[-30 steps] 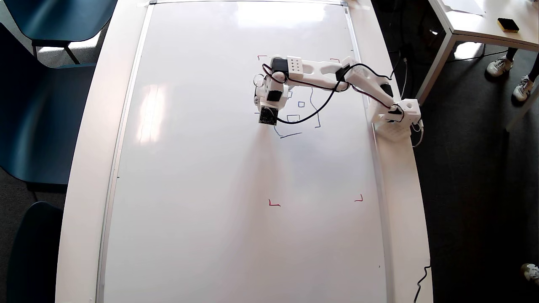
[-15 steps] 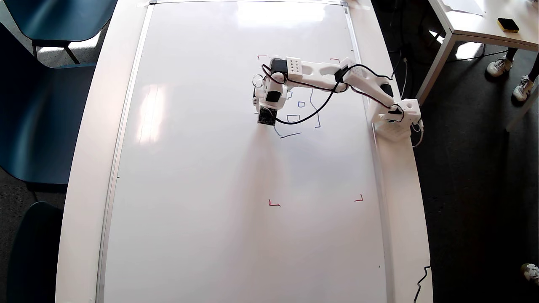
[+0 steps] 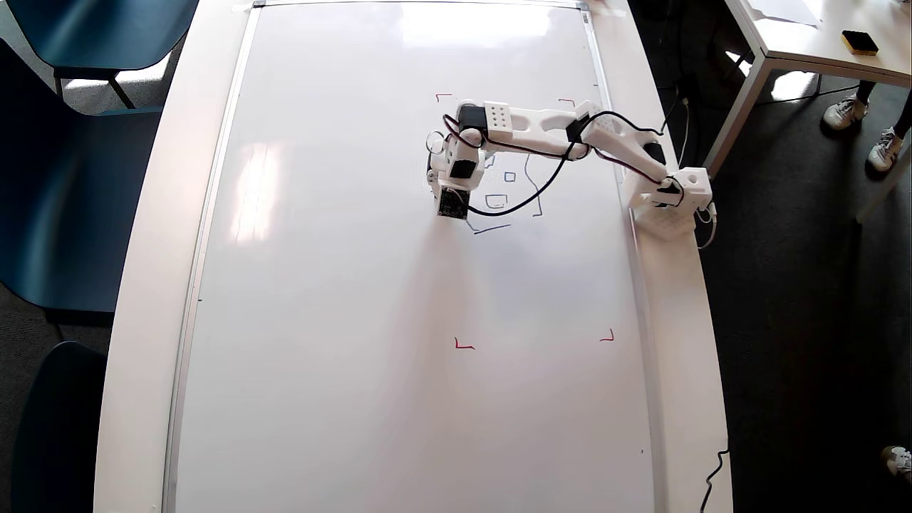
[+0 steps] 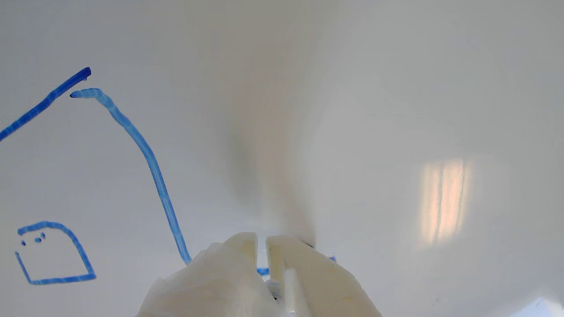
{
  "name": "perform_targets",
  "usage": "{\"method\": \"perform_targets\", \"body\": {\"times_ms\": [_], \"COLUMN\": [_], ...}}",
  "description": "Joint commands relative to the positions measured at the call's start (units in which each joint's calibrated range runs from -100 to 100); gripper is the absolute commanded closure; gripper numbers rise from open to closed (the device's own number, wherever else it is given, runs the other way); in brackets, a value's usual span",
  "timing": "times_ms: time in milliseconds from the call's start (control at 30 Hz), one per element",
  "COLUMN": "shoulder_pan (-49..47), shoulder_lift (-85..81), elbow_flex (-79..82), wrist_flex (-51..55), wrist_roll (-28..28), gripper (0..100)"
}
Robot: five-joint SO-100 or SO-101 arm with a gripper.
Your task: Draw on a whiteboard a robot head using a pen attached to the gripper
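Note:
The whiteboard (image 3: 342,285) fills most of the overhead view. The robot head (image 3: 496,201) is a thin dark-blue drawing near its upper right, partly covered by the white arm. My gripper (image 3: 438,174) points down at the drawing's left edge. In the wrist view the white jaws of the gripper (image 4: 262,246) stand together over the whiteboard (image 4: 396,88), with a thin slit between them. A curved blue outline stroke (image 4: 150,163) runs up from the left jaw, and a small rounded square (image 4: 83,264) lies to its left. A short blue mark shows between the jaws. The pen is hidden beneath them.
Red corner marks (image 3: 463,345) (image 3: 607,338) (image 3: 443,95) frame the drawing area. The arm's base (image 3: 670,199) sits on the table's right rim. Blue chairs (image 3: 71,178) stand left, another table (image 3: 819,43) at upper right, and a cable (image 3: 712,477) at the lower right edge.
The wrist and gripper have crept slightly down in the overhead view, along the drawing's left edge. The rest of the arm has barely moved.

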Motion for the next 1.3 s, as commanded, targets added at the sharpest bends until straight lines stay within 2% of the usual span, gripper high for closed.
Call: {"method": "perform_targets", "body": {"times_ms": [0,633,767,1267], "shoulder_pan": [-1.97,0.16,0.46,4.44], "shoulder_lift": [0.13,4.40,3.98,2.64], "elbow_flex": [-0.14,-4.04,-3.86,-2.77], "wrist_flex": [0.31,-0.21,-4.72,-2.38], "wrist_roll": [-0.04,1.03,1.57,2.16], "gripper": [99,99,99,99]}}
